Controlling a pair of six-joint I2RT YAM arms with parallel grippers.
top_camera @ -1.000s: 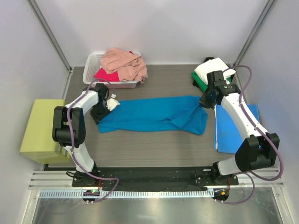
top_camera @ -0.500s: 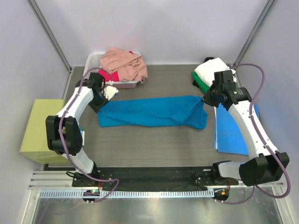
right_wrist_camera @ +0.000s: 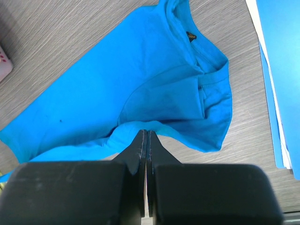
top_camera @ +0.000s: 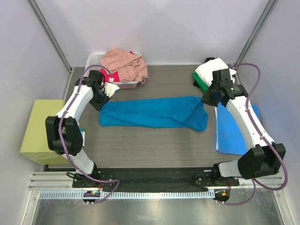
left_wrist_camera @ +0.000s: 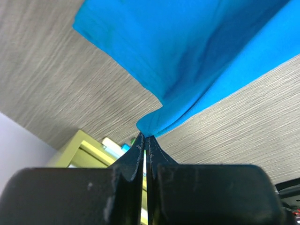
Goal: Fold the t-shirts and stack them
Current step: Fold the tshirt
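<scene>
One teal-blue t-shirt [top_camera: 154, 112], its two ends pinched tight in left claw [left_wrist_camera: 144, 139] and right claw [right_wrist_camera: 146, 134].

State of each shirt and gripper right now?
teal-blue t-shirt: folded into long strip, lying on table, both ends pinched.
left gripper: shut on teal-blue t-shirt.
right gripper: shut on teal-blue t-shirt.
salmon pink t-shirt: crumpled, in basket.
white t-shirt: folded, atop green t-shirt.

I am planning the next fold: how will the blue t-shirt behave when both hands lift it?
Likely floppy: the blue t-shirt creases and bunches where the left hand and right hand pinch it. Probably light, being thin cloth, and its middle may sag between them.
</scene>
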